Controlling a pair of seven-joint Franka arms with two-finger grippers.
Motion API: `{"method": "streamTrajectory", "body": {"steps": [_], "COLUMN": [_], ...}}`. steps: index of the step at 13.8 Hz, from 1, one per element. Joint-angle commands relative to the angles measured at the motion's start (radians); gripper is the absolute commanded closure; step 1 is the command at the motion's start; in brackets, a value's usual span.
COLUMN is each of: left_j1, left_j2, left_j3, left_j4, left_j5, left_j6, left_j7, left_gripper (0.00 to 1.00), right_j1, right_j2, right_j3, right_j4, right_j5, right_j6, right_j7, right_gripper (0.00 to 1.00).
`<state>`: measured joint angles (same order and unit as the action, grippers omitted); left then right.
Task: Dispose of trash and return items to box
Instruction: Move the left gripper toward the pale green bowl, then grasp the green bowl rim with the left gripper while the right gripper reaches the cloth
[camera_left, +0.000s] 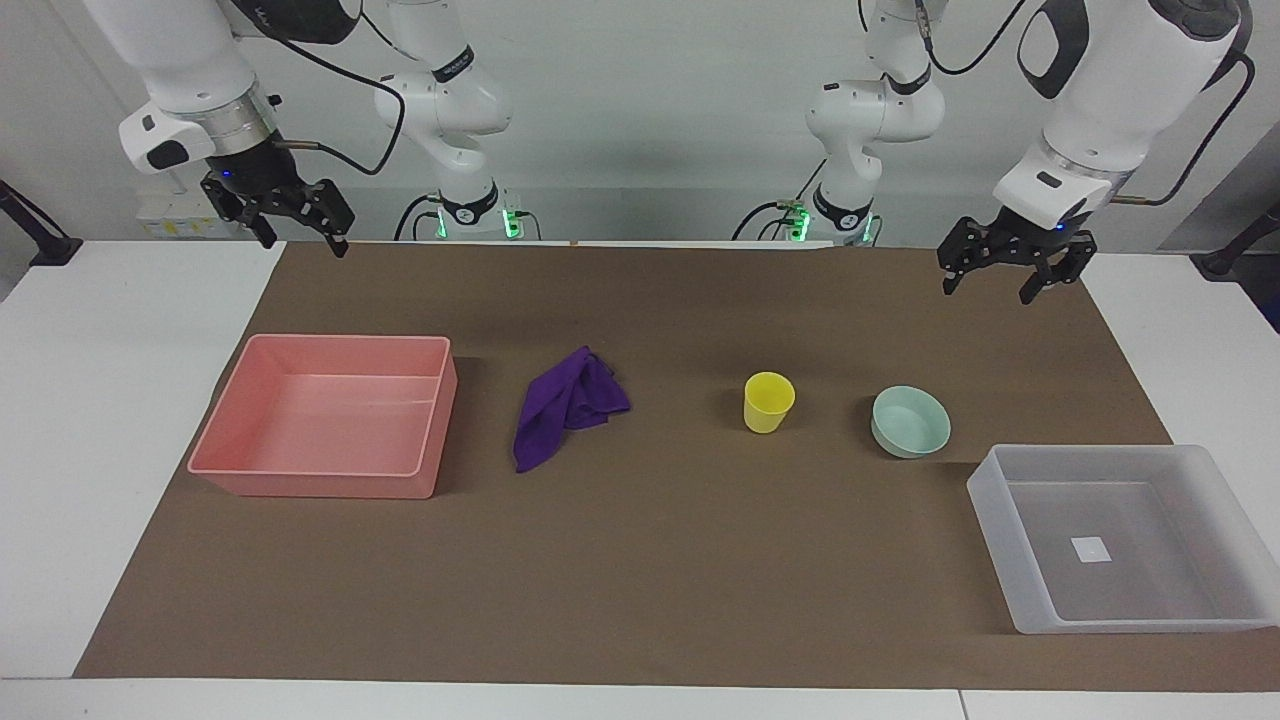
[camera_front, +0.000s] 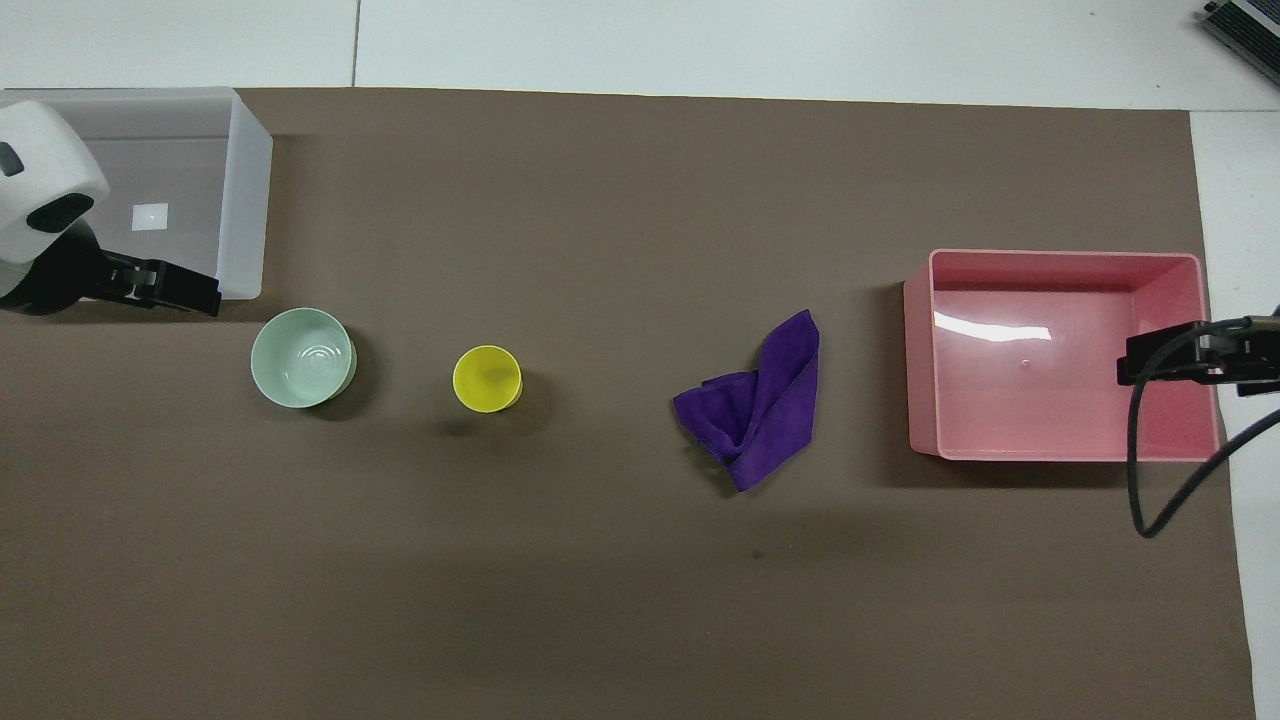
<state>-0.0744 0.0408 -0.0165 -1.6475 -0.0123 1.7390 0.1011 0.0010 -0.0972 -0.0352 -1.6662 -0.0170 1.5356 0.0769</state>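
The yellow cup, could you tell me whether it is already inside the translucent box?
No, the yellow cup stands on the brown mat between the purple cloth and the mint-green bowl, outside the translucent box.

My table (camera_left: 130, 330) has a brown mat (camera_left: 640, 580) on it, carrying pink bin (camera_left: 325, 415), cloth (camera_left: 565, 405), cup (camera_left: 768, 402), bowl (camera_left: 910, 421), box (camera_left: 1125, 537).
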Motion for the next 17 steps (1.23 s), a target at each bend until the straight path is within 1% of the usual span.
{"method": "streamTrajectory", "body": {"steps": [1,3,4,6,8,9,11,12,14,15,17], "left_j1": [0.033,0.054,0.056,0.058,0.08,0.085,0.111,0.113,0.113,0.111,0.111], "left_j2": [0.063,0.096,0.099,0.094,0.082,0.068,0.067,0.067,0.068,0.077,0.086], "left_j3": [-0.01,-0.011,-0.011,-0.01,-0.011,-0.011,-0.011,-0.011,-0.013,-0.013,-0.013], "left_j4": [-0.009,-0.034,-0.067,-0.147,-0.242,-0.303,-0.365,-0.391,-0.438,-0.451,-0.483], "left_j5": [0.021,0.02,0.02,0.02,0.02,0.02,0.015,0.011,0.009,-0.015,-0.099], "left_j6": [0.089,0.152,0.19,0.273,0.373,0.44,0.485,0.514,0.588,0.603,0.657], "left_j7": [-0.004,-0.004,-0.004,-0.004,-0.004,-0.003,-0.001,-0.003,-0.004,-0.012,-0.011], "left_gripper": [0.0,0.0,0.0,0.0,0.0,0.0,0.0,0.0,0.0,0.0,0.0], "right_j1": [-0.007,-0.01,-0.009,-0.009,-0.001,0.04,0.094,0.129,0.166,0.213,0.273], "right_j2": [-0.021,-0.001,0.01,0.017,0.048,0.069,0.079,0.083,0.106,0.105,0.116], "right_j3": [0.005,0.005,0.005,0.003,0.006,0.012,0.014,0.014,0.015,0.015,0.015], "right_j4": [-0.023,0.015,0.026,0.028,0.017,-0.001,-0.094,-0.134,-0.202,-0.257,-0.325], "right_j5": [-0.006,0.003,0.003,0.008,-0.006,-0.003,-0.003,-0.003,0.031,0.035,0.035], "right_j6": [0.012,0.006,0.005,0.018,0.073,0.105,0.236,0.277,0.34,0.41,0.507], "right_j7": [0.003,0.02,0.023,0.026,0.021,0.041,0.13,0.161,0.181,0.216,0.291], "right_gripper": [0.0,0.0,0.0,0.0,0.0,0.0,0.0,0.0,0.0,0.0,0.0]}}
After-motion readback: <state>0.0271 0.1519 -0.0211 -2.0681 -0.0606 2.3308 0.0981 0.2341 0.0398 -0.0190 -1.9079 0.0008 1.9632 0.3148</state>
